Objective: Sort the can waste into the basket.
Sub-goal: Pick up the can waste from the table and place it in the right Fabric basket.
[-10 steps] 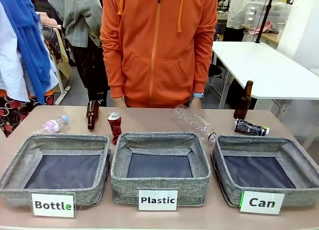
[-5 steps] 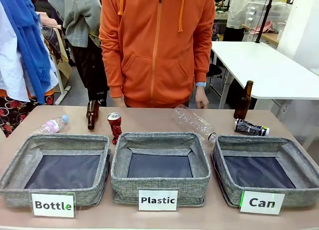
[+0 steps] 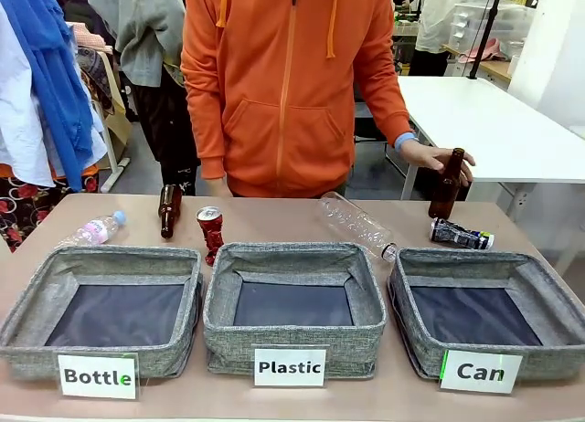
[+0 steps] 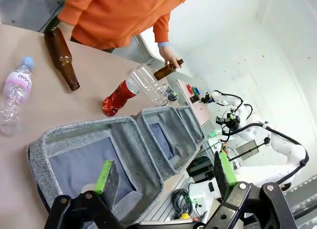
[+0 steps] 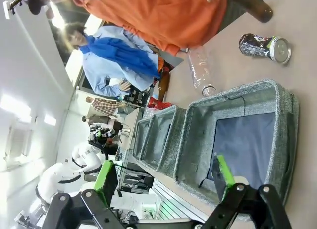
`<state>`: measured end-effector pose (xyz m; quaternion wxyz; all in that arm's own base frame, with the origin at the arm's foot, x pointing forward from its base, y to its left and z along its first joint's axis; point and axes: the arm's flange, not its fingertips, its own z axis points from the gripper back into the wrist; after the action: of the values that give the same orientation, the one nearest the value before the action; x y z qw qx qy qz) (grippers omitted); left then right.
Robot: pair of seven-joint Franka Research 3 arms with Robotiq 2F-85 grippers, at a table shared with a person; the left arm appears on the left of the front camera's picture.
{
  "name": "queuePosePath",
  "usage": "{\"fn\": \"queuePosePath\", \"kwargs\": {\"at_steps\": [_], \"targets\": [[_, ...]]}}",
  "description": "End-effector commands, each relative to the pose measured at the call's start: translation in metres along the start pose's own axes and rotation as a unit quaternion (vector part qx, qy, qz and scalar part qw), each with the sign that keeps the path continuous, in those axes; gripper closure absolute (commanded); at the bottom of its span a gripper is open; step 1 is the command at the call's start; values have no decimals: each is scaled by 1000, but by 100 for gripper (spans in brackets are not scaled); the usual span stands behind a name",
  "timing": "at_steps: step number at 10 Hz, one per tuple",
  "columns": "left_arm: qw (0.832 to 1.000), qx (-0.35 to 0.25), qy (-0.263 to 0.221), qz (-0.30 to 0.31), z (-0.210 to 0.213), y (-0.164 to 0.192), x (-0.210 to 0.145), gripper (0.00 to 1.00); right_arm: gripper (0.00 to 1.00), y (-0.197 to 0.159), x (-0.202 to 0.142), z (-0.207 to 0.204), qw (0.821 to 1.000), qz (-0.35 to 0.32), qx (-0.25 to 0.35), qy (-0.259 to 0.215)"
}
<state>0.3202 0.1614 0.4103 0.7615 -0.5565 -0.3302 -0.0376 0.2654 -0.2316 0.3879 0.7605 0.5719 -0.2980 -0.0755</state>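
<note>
Two cans out, none in the Can basket [image 3: 539, 353]; its dark lining is bare, so sorting has not begun

Black can [image 3: 462, 234] lies on its side just behind the basket's far rim, on the person's side; can't tell if it touches the rim. Red can [image 3: 209, 230] stands upright, looks crumpled, well apart from the basket, off to its far left

Person's hand [image 3: 437, 155] is on the neck of a brown bottle [image 3: 446, 186] standing just behind the basket, next to the black can. Not can waste, leave it. Clear plastic bottle [image 3: 356, 224] lies at the basket's far left corner, cap end near the rim

Left gripper [image 4: 165, 174]: jaws spread wide, nothing between the green pads, well to the left of the basket. Right gripper [image 5: 165, 175]: jaws also released and empty, facing the basket from its near side

My read of the step: pre-grasp, first target not yet approached. Next move is probably right arm to the black can, as it's closest and the carry is short. That calls for:
- reaching across the basket to its far rim
- rolling the wrist so the pads close across the can's body, since it lies flat
- staying clear of the hand and bottle beside it

Risk: the can rolls on first contact. Red can likely suits the left arm, with a long carry back to the basket
</note>
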Motion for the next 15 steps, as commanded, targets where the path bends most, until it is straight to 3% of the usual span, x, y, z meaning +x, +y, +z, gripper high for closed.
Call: {"fn": "queuePosePath", "kwargs": {"at_steps": [1,4,6,9,11,12,13,15], "targets": [[1000,-6,-3,-14,1,-1,0,0,0,-1,2,-1,1000,15,9,-11],[1000,1,0,0,1,0,0,0,0,-1,2,-1,1000,15,9,-11],[992,35,92,-75,-56,-16,24,0,0,-1,2,-1,1000,15,9,-11],[958,53,215,-183,-152,-7,46,0,0,-1,2,-1,1000,15,9,-11],[940,89,216,-249,-189,8,50,0,0,-1,2,-1,1000,15,9,-11],[959,138,176,-175,-181,9,60,0,0,-1,2,-1,1000,15,9,-11],[947,73,233,-209,-194,-11,43,0,0,-1,2,-1,1000,15,9,-11],[947,106,221,-209,-196,7,51,0,0,-1,2,-1,1000,15,9,-11]]}}
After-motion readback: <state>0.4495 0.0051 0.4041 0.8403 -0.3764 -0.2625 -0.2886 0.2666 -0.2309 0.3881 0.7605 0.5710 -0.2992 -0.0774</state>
